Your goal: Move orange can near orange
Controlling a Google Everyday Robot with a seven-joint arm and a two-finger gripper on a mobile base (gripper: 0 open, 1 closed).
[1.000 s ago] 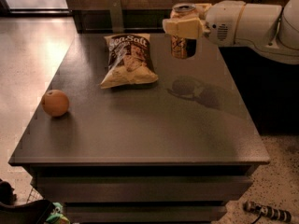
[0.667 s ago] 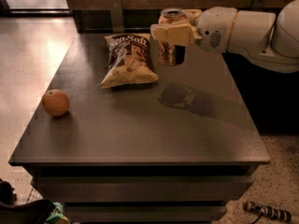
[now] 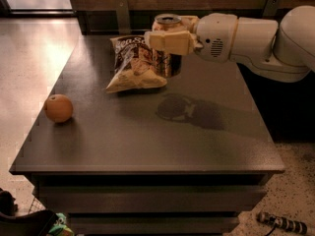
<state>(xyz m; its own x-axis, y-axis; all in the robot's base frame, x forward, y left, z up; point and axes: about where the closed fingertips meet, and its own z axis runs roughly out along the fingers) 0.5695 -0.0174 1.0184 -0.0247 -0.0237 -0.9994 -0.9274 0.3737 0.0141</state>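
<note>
The orange can (image 3: 168, 58) is held upright in the air above the table, its silver top showing. My gripper (image 3: 167, 41) is shut on the orange can, its cream fingers (image 3: 165, 42) wrapped across the can's upper half. The can hangs just right of the sea salt chip bag (image 3: 133, 65) and partly in front of it. The orange (image 3: 58, 108) sits on the table near the left edge, far left and nearer to the camera than the can. The arm's shadow lies on the table below the can.
The dark grey table (image 3: 147, 141) has a front edge close to the camera and a left edge beside the orange. My white arm (image 3: 256, 41) reaches in from the right. A wooden wall runs behind the table. A small object (image 3: 280, 223) lies on the floor at lower right.
My gripper has carried the orange can leftward, from right of the chip bag to right against its right side. The orange and the bag have not moved.
</note>
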